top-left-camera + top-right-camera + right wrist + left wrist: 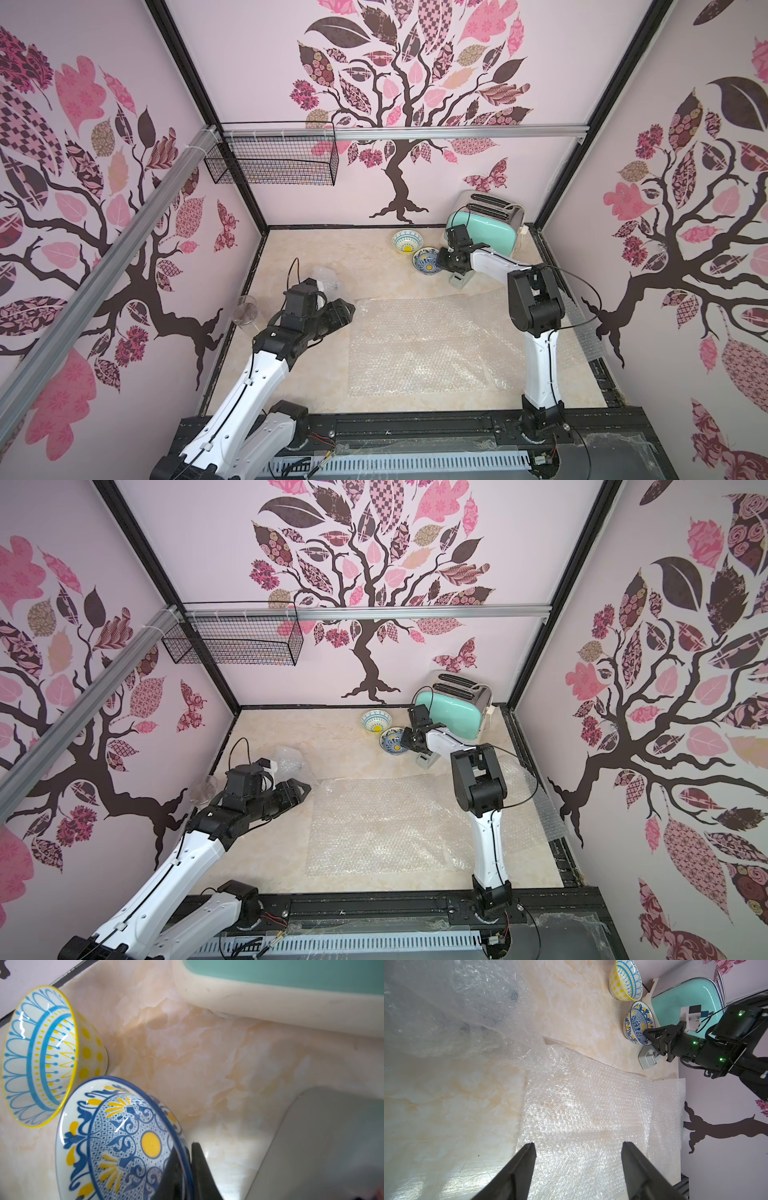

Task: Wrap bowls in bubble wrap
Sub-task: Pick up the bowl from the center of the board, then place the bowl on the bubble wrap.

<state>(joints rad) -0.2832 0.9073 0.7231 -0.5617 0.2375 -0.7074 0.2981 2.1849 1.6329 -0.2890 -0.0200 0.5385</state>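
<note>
Two bowls stand at the back of the table by the toaster: a light-blue-and-yellow bowl (407, 242) (376, 721) (39, 1055) and a dark-blue patterned bowl (427, 262) (394, 742) (638, 1022) (124, 1136) with a yellow centre. My right gripper (438, 259) (646, 1034) (185, 1147) is shut on the dark-blue bowl's rim, one finger inside and one outside. A flat sheet of bubble wrap (419, 345) (382, 825) (581, 1105) lies mid-table. My left gripper (348, 308) (578, 1144) hovers open over the sheet's left edge, holding nothing.
A crumpled bubble wrap bundle (326, 278) (446, 1005) lies behind the left arm. A clear glass (245, 309) stands at the left wall, a mint toaster (486, 226) at the back right, a small grey box (459, 280) under the right wrist. More wrap (582, 328) curls against the right wall.
</note>
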